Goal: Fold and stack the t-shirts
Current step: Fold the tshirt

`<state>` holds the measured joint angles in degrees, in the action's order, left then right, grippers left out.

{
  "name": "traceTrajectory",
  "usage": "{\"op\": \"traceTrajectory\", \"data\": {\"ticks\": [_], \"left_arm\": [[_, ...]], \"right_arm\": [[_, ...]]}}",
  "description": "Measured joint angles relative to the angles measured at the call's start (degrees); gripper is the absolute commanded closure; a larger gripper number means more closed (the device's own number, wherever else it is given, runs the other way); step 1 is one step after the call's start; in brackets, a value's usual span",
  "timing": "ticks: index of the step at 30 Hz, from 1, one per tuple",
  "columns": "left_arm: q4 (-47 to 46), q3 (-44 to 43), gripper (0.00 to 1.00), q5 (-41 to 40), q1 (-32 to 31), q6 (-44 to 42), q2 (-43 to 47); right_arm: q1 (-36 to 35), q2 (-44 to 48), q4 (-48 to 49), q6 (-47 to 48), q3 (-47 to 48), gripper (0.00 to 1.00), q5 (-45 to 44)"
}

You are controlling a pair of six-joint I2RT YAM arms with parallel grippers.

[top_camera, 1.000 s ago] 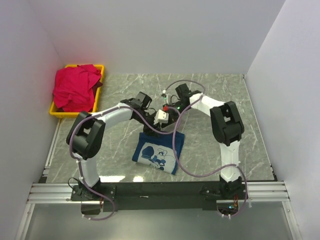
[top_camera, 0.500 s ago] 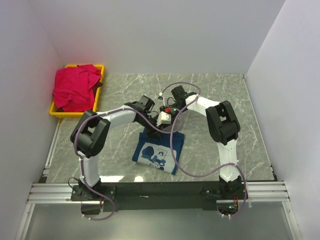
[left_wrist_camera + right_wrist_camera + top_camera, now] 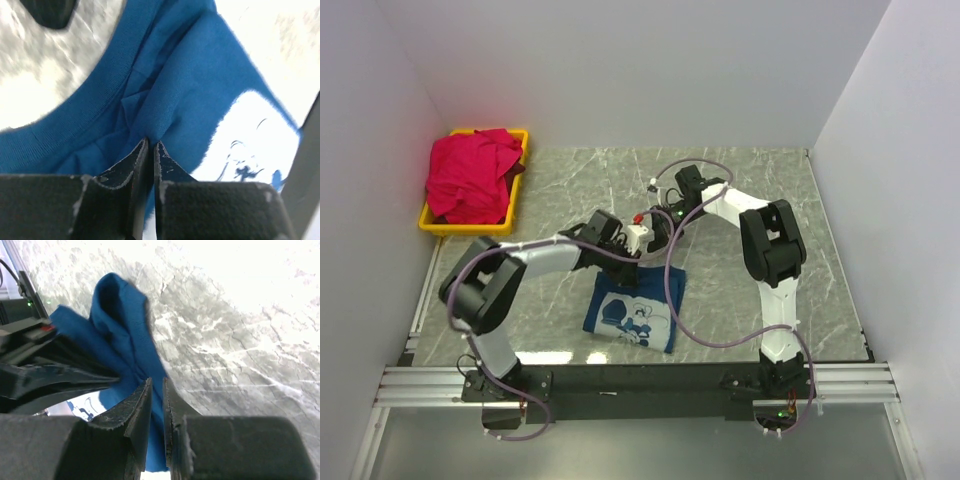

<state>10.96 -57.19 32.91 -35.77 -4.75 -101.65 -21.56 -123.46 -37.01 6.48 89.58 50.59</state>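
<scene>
1. Top external view, starting nearest the arm bases: the navy blue soft-cloth t-shirt [image 3: 635, 310] lies on the grey marble-look table [image 3: 560, 170]. It looks partly folded into a compact panel, with a white cartoon print facing up.
2. Both arms meet at the shirt's far edge. In the left wrist view, the left gripper [image 3: 150, 142] has its jaws almost together, nipping a ridge of blue cloth just by the ribbed collar.
3. In the right wrist view, the right gripper [image 3: 156, 382] has its jaws a thin slit apart, with a fold of the same shirt clamped between them.
4. My guess is we're mid-fold on the blue one. Next, both arms need to lift evenly and bring that edge over toward the near hem without twisting it.
5. Far back left, the bright red-pink t-shirt [image 3: 470, 175] sits heaped in the yellow plastic bin [image 3: 428, 224], not folded yet.
6. I can't read any writing, brand or label. The print is just a picture.
</scene>
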Motion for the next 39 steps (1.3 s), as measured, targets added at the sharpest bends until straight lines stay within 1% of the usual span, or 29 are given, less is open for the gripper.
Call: {"op": "traceTrajectory", "data": {"ticks": [2,5,8,9,11,13,19,25,29,31,39], "left_arm": [[-2.7,3.4,0.86,-2.4,-1.6,5.9,3.5],[-4.6,5.0,0.85,-4.7,-3.9,11.1,6.4],[-5.8,4.7,0.91,-5.7,-5.2,13.0,7.1],[-5.7,4.5,0.95,-5.9,-5.2,12.7,7.1],[-5.1,4.2,0.97,-6.0,-5.1,11.1,7.1],[-3.6,3.4,0.99,-5.9,-5.1,7.5,7.1],[0.2,2.5,0.99,-5.7,-5.8,-2.8,7.3],[1.4,2.5,0.99,-5.8,-6.7,-9.4,7.5],[3.0,2.4,0.99,-5.9,-7.2,-13.4,8.3],[4.0,2.1,0.99,-5.9,-7.4,-15.1,8.6],[5.6,-0.8,0.99,-7.1,-8.3,-21.7,10.2]], "right_arm": [[0.2,0.0,-0.8,0.7,0.1,0.78,0.0],[0.3,0.1,-1.8,1.4,0.1,0.78,0.1],[0.3,0.2,-2.4,1.7,0.1,0.78,0.8],[0.3,0.3,-2.5,1.7,0.1,0.78,1.2],[-0.1,0.5,-2.5,1.4,0.1,0.79,2.1],[-0.4,1.0,-1.6,0.7,-0.8,0.79,3.2],[-3.9,1.4,-1.0,-0.7,-4.3,0.80,6.7],[-7.4,-1.5,0.2,-2.4,-4.4,0.80,8.5],[-7.6,-6.1,0.2,-3.2,-3.7,0.80,8.9],[-7.5,-7.8,-0.5,-4.2,-3.4,0.80,11.6],[-7.5,-8.5,-1.1,-4.7,-3.2,0.80,13.0]]}}
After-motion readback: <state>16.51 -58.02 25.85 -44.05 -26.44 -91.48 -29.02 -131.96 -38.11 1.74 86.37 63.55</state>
